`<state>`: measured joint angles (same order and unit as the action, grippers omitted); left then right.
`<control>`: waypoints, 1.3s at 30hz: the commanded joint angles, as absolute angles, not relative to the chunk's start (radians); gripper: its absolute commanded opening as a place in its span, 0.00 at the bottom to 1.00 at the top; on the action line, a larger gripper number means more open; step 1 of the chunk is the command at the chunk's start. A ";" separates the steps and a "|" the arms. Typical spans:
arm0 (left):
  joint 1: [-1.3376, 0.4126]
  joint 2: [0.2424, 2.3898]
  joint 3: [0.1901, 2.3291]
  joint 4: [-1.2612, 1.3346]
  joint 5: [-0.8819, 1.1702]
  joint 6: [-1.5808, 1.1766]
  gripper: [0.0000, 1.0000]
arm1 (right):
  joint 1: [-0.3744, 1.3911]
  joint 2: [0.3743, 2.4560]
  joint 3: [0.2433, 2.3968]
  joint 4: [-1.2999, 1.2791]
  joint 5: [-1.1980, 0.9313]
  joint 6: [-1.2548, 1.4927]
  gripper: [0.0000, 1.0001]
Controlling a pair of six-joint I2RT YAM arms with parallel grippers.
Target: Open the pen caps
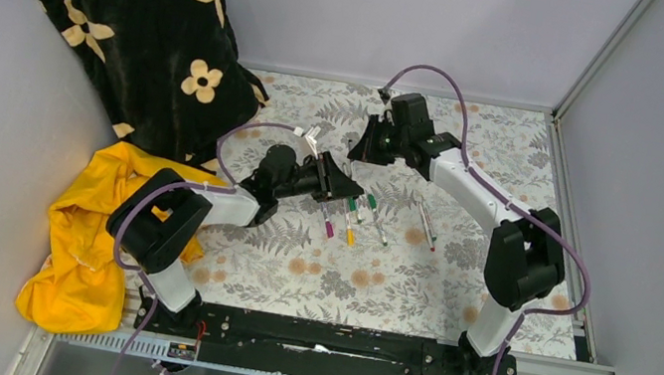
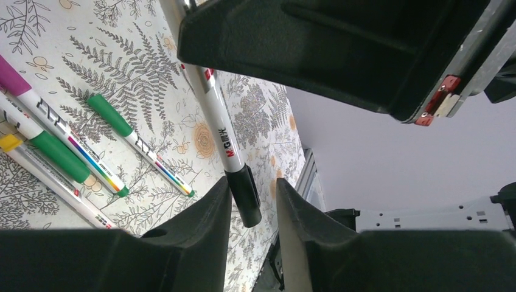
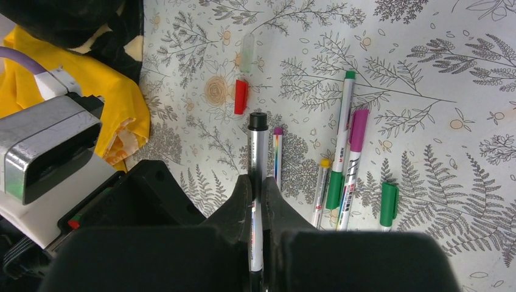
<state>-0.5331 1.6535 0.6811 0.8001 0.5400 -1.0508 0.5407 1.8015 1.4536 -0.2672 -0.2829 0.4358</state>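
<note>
Right pincer (image 3: 257, 185) pinches 1 pen (image 3: 258, 152) by its barrel; left pincer (image 2: 252, 190) stands spread, flanking the black cap (image 2: 245, 198), not clamped.

Plain lilac-grey walls (image 1: 385, 15) close in on three sides, evenly lit. A fern-print table cover (image 1: 372, 290) spreads below, with a black flowered blanket (image 1: 132, 25) and a yellow cloth (image 1: 80, 258) heaped at the left
</note>
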 commanded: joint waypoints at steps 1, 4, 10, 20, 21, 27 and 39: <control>-0.538 1.671 0.662 0.935 0.577 -1.068 0.35 | 0.548 1.734 1.434 -0.208 -0.310 0.460 0.00; -0.538 1.684 0.659 0.958 0.583 -1.077 0.30 | 0.548 1.728 1.425 -0.206 -0.310 0.462 0.00; -0.538 1.695 0.661 0.988 0.599 -1.085 0.19 | 0.548 1.711 1.410 -0.205 -0.303 0.464 0.00; -0.538 1.712 0.705 0.947 0.697 -1.033 0.02 | 0.540 1.658 1.300 -0.152 -0.320 0.459 0.24; -0.538 1.720 0.711 0.943 0.714 -1.031 0.02 | 0.540 1.655 1.290 -0.146 -0.325 0.459 0.29; -0.538 1.740 0.721 0.933 0.745 -1.031 0.02 | 0.540 1.652 1.262 -0.135 -0.338 0.458 0.34; -0.539 1.739 0.687 0.897 0.712 -1.031 0.02 | 0.535 1.646 1.273 -0.157 -0.268 0.442 0.00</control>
<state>-0.5339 1.7325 0.6971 0.8635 0.7074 -1.0512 0.5377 1.6913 1.2522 -0.1711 -0.3073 0.4686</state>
